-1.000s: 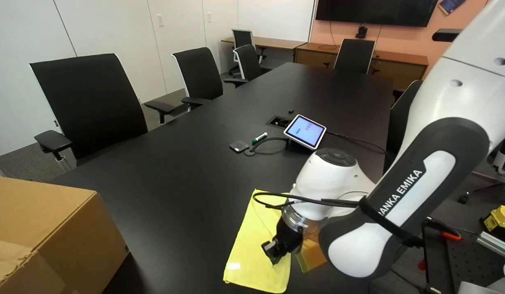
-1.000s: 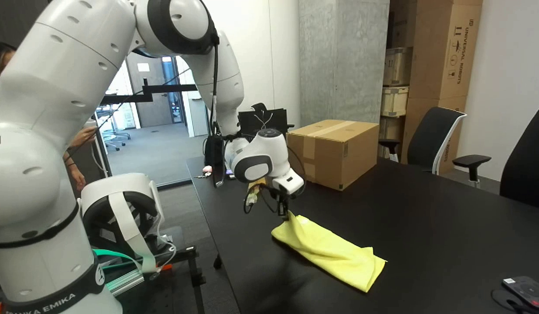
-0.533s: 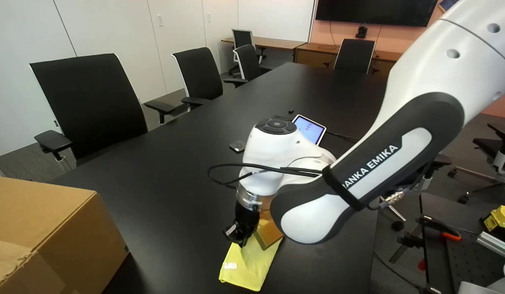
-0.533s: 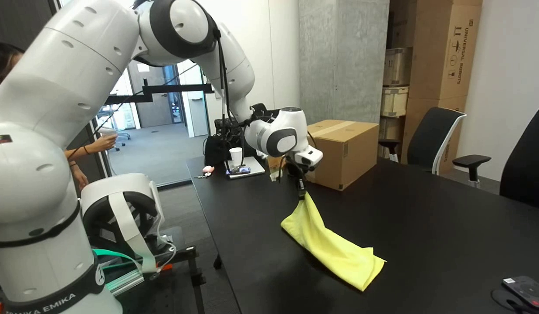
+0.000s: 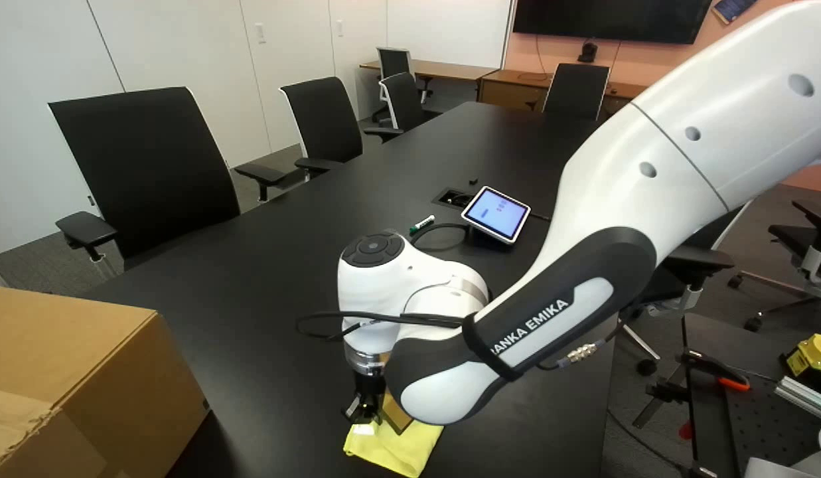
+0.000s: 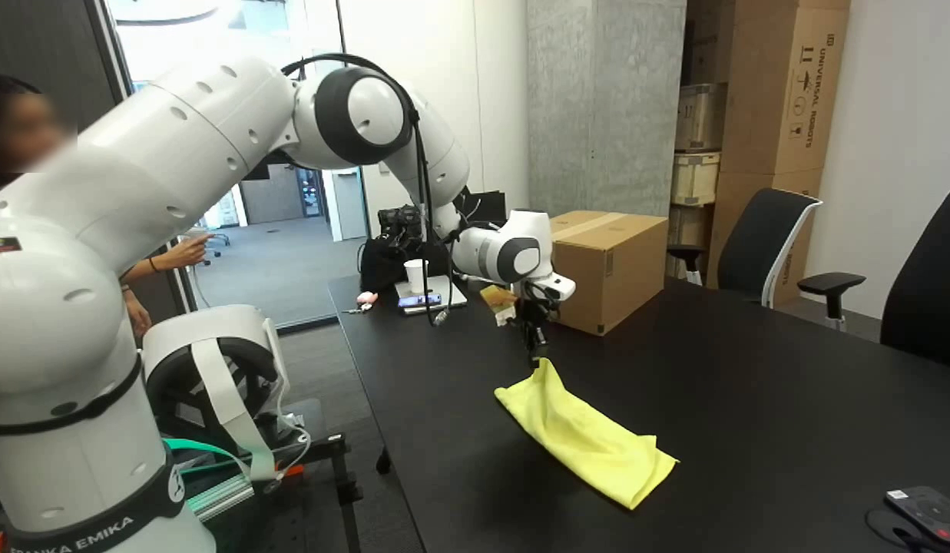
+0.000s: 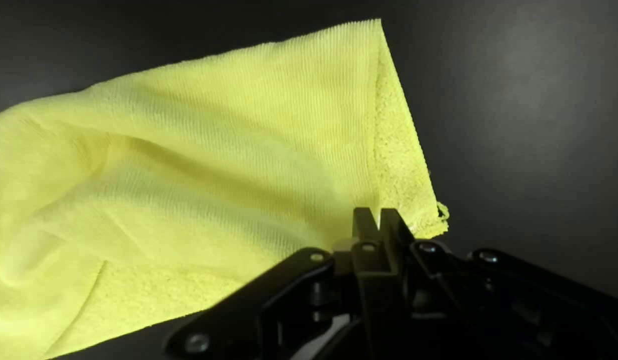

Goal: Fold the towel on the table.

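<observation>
Pincer lower, towel in grip

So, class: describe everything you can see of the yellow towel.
The towel is yellow and soft-looking, its upper face finely ribbed, fuzzier cloth showing along two edges in the wrist view. A white patch, perhaps a label, shows in an exterior view; a thread loop sits at one corner. Folded over and creased, it lies on the black table, one part raised in a peak, pinched in the pincer.
</observation>
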`<state>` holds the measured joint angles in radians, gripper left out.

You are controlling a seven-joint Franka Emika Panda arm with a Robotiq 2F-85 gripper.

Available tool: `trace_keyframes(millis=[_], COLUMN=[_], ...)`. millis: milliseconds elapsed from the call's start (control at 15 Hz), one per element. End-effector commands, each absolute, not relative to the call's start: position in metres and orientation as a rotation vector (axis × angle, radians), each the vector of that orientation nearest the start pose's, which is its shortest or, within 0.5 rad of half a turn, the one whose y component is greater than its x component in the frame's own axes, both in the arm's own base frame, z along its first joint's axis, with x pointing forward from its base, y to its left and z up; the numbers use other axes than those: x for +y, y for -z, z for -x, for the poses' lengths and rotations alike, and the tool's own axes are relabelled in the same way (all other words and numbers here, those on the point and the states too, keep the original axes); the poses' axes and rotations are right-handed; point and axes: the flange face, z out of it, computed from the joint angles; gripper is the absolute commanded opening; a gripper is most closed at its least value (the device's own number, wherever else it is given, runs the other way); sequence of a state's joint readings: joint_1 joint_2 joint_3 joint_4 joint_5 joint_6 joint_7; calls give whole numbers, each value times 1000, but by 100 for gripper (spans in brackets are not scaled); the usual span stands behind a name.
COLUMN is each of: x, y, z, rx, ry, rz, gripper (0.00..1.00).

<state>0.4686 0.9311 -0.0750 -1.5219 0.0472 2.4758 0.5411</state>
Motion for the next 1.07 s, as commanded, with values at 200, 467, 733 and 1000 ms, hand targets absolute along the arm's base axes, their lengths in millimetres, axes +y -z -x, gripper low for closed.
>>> trace_keyframes(millis=[200, 467, 733, 1000], x=[282, 248, 210, 179], y=[-138, -177, -222, -280], z=[-681, -660, -623, -584], rx=[252, 289, 343, 302], ry=[181, 35, -205, -336], rz=[3133, 3181, 3224, 3272], gripper=[63, 93, 100, 100])
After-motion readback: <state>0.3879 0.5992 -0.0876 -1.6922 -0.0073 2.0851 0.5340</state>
